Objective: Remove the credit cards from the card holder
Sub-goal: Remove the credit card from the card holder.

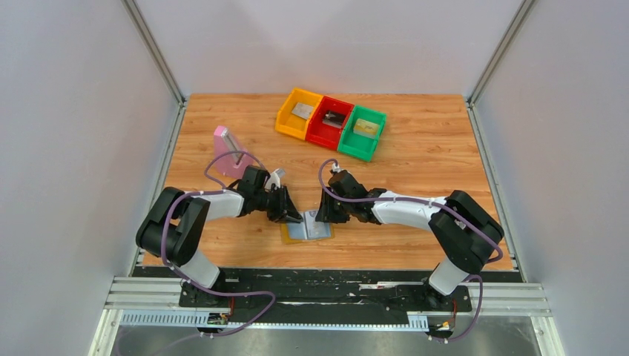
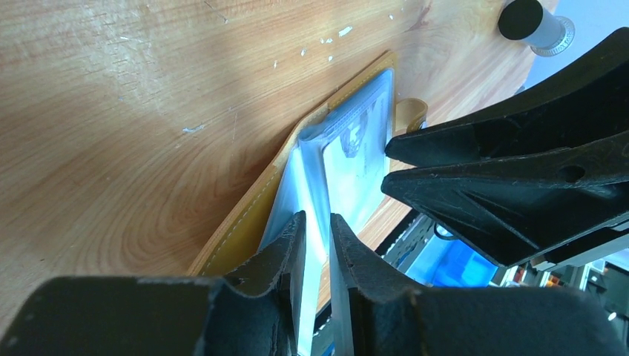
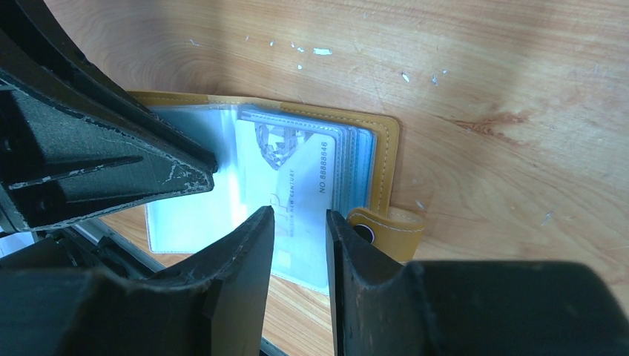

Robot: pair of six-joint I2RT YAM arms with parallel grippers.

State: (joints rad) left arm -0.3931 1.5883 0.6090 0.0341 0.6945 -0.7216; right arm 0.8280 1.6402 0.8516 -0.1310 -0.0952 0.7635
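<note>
The card holder (image 1: 291, 237) lies open near the table's front edge, mustard-tan outside (image 3: 386, 159) with clear bluish sleeves inside. A silver-grey credit card (image 3: 308, 174) with printed numbers sits in the top sleeve on the tab side (image 2: 354, 144). My left gripper (image 2: 317, 233) is narrowly open around a clear sleeve that rises edge-on between its fingers (image 1: 294, 216). My right gripper (image 3: 300, 222) hovers with jaws narrowly open over the card's near edge, next to the tan snap tab (image 3: 397, 226). Both grippers' tips meet over the holder (image 1: 321, 216).
Yellow (image 1: 285, 119), red (image 1: 317, 133) and green (image 1: 356, 150) bins stand in a row at the back, each with a flat item inside. A pink block (image 1: 226, 144) stands behind the left arm. A black-capped rod (image 2: 528, 21) shows beyond the holder.
</note>
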